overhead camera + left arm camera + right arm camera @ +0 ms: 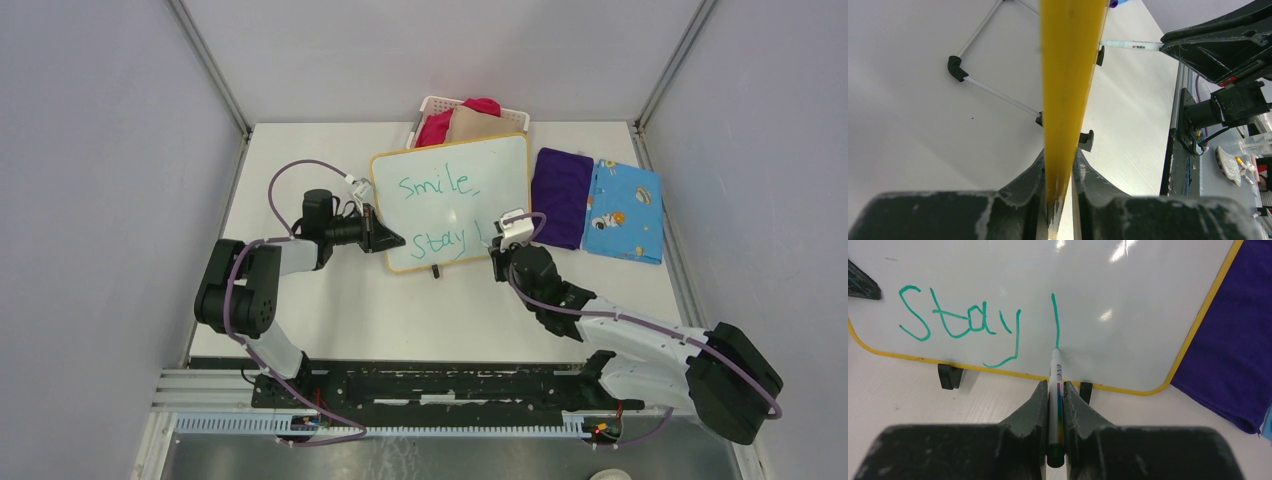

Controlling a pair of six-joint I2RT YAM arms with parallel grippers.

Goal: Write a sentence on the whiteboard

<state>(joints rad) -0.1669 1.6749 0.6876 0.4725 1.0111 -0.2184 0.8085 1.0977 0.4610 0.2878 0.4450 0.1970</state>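
Observation:
The whiteboard (478, 168) with a yellow frame stands tilted at the table's middle back. Green writing on it reads "Smile," (436, 184) and "stay" (443, 241), with a fresh vertical stroke (1055, 320) after "stay" (960, 325). My left gripper (388, 240) is shut on the board's left lower edge; the yellow frame (1068, 90) runs between its jaws. My right gripper (506, 243) is shut on a white marker (1056, 385), whose tip touches the board at the bottom of the stroke. The marker also shows in the left wrist view (1130, 45).
A white slotted basket (436, 104) with red and beige cloths stands behind the board. A purple cloth (560, 195) and a blue patterned cloth (625, 210) lie to the board's right. The board's black feet (949, 376) rest on the table.

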